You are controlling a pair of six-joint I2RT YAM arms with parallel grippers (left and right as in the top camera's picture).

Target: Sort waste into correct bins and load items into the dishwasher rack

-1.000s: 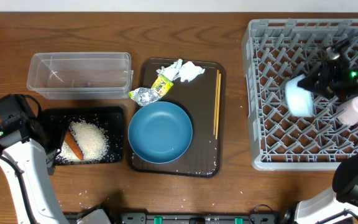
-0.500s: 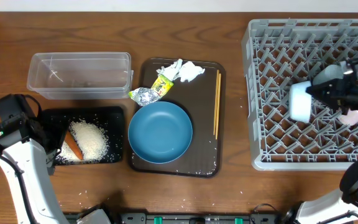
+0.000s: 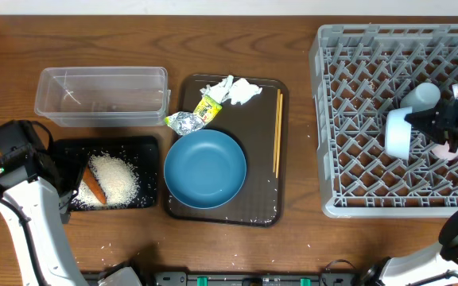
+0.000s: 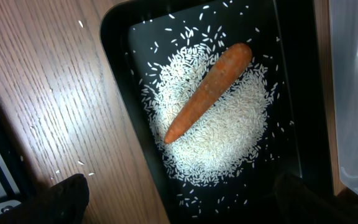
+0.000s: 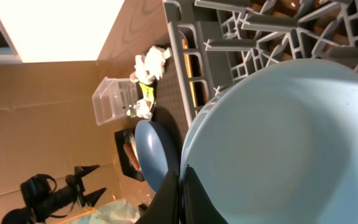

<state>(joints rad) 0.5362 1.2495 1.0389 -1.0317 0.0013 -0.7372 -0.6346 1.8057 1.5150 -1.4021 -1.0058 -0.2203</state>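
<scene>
grey plastic rack (image 3: 317, 127); matt wood-grain table (image 3: 293, 248)

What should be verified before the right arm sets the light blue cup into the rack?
1. Right gripper pinches the light blue cup by its rim: ok.
2. Cup is over the dishwasher rack: ok.
3. Pegs under the cup free: cannot tell, hidden.
4. Clearance from the small white cup beside it: cannot tell.
5. Left gripper away from the rack, open over the black tray: ok.

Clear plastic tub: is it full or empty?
Empty: the tub shows only its bare bottom; the rice and carrot lie in the black tray.
</scene>
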